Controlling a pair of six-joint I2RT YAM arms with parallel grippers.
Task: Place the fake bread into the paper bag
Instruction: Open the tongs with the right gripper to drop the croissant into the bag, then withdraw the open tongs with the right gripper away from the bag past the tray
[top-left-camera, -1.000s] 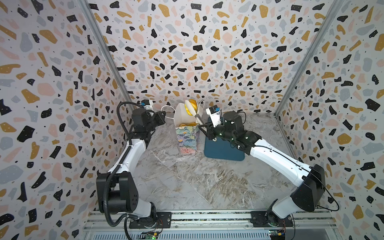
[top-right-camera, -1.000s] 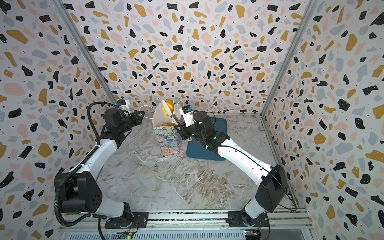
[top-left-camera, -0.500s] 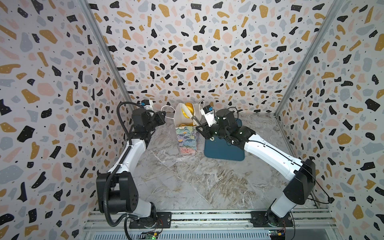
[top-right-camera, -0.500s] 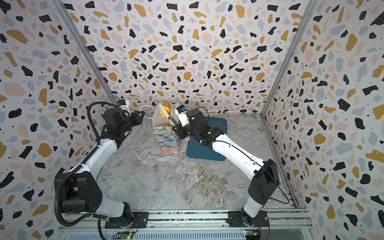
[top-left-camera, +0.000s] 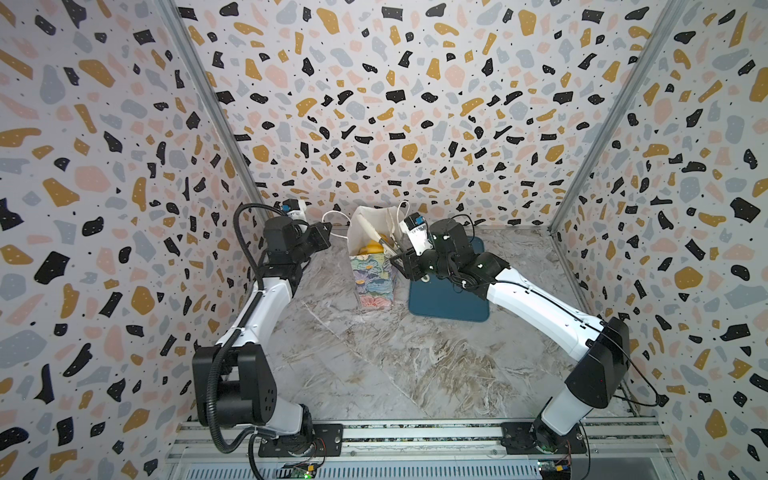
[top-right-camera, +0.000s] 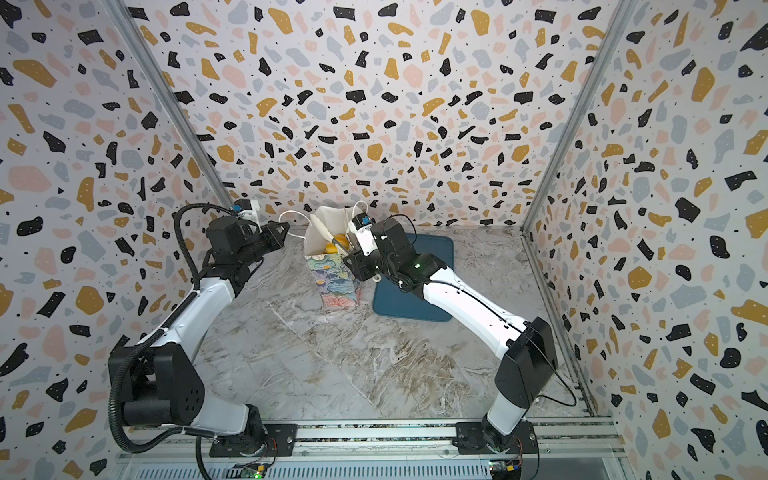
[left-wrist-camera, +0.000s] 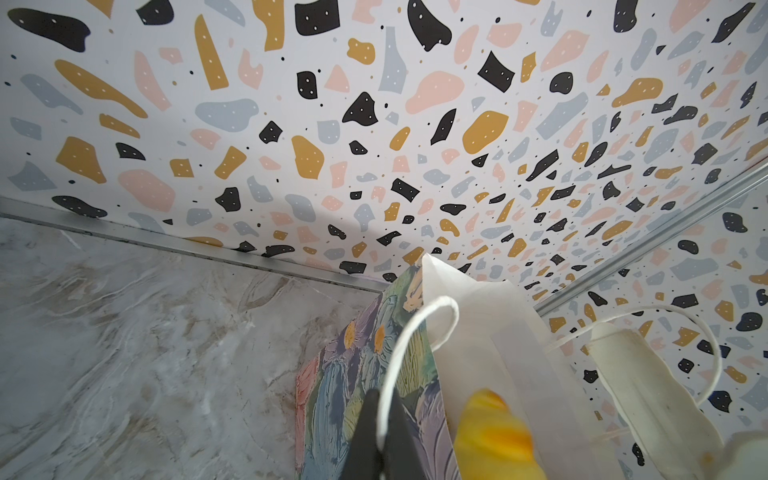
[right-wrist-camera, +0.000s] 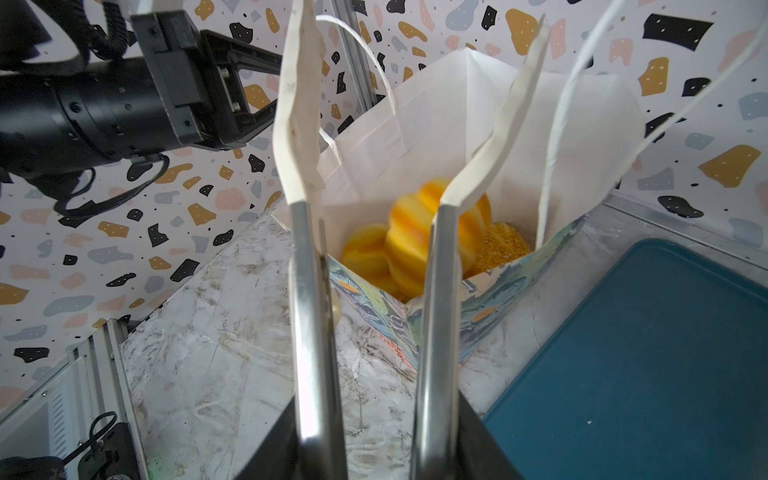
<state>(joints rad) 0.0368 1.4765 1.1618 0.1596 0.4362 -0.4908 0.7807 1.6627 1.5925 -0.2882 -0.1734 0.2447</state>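
The paper bag (top-left-camera: 372, 278) (top-right-camera: 334, 282) stands upright at the back middle, floral outside and white inside. Golden fake bread (top-left-camera: 371, 248) (top-right-camera: 336, 243) lies in its mouth. The right wrist view shows a striped croissant (right-wrist-camera: 419, 241) on top of other pieces, slightly blurred. My right gripper (right-wrist-camera: 419, 41) (top-left-camera: 379, 230) holds its long white-tipped fingers (right-wrist-camera: 297, 124) open over the bag's mouth, gripping nothing. My left gripper (left-wrist-camera: 381, 415) (top-left-camera: 328, 226) is shut on the bag's white cord handle (left-wrist-camera: 415, 332) on the left side.
A flat dark-blue tray (top-left-camera: 449, 303) (top-right-camera: 415, 307) (right-wrist-camera: 644, 353) lies just right of the bag, under my right arm. The back wall stands close behind the bag. Marble tabletop (top-left-camera: 395, 374) stretches in front.
My right gripper has sunk toward the bag's mouth and opened. The striped bread it held above the bag now lies inside. The left arm has not moved.
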